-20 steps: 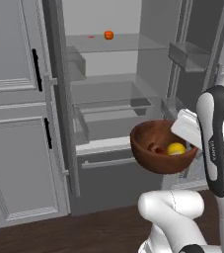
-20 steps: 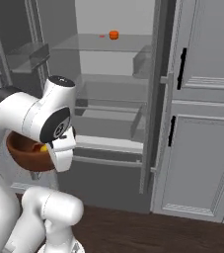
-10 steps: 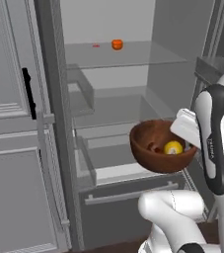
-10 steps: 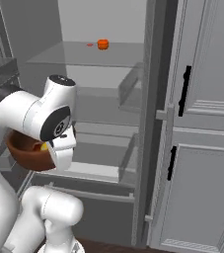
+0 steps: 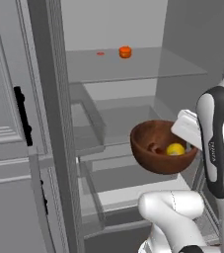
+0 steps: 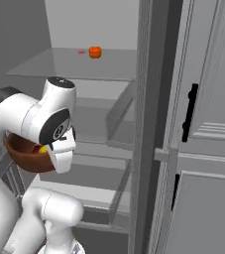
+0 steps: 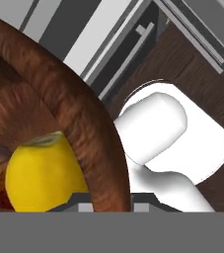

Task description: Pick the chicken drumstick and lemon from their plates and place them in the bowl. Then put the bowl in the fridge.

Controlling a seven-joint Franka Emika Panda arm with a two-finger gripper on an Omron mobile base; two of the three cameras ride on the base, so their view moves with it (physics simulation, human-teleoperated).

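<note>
The dark reddish-brown wooden bowl (image 5: 153, 157) hangs in the air before the open fridge (image 5: 133, 66), about level with its middle glass shelf. My gripper (image 7: 107, 200) is shut on the bowl's right rim (image 7: 91, 148), with the white hand (image 5: 187, 129) just above that rim. The yellow lemon (image 5: 175, 149) lies inside the bowl (image 6: 27, 154), close to the gripped side (image 7: 42, 173). A brown bit of the chicken drumstick (image 5: 155, 147) shows beside it, mostly hidden. The plates are out of view.
A small orange-red item (image 5: 125, 52) sits on the upper glass shelf (image 6: 95, 51). Below the bowl is a closed drawer. The door with a dark handle (image 5: 22, 116) stands left; a clear bin (image 5: 86, 116) hangs inside. Grey cabinet doors (image 6: 208, 124) stand right.
The whole scene has grown larger and shifted: the base has driven closer to the open fridge. The bowl stays in the gripper at the same spot beside the arm.
</note>
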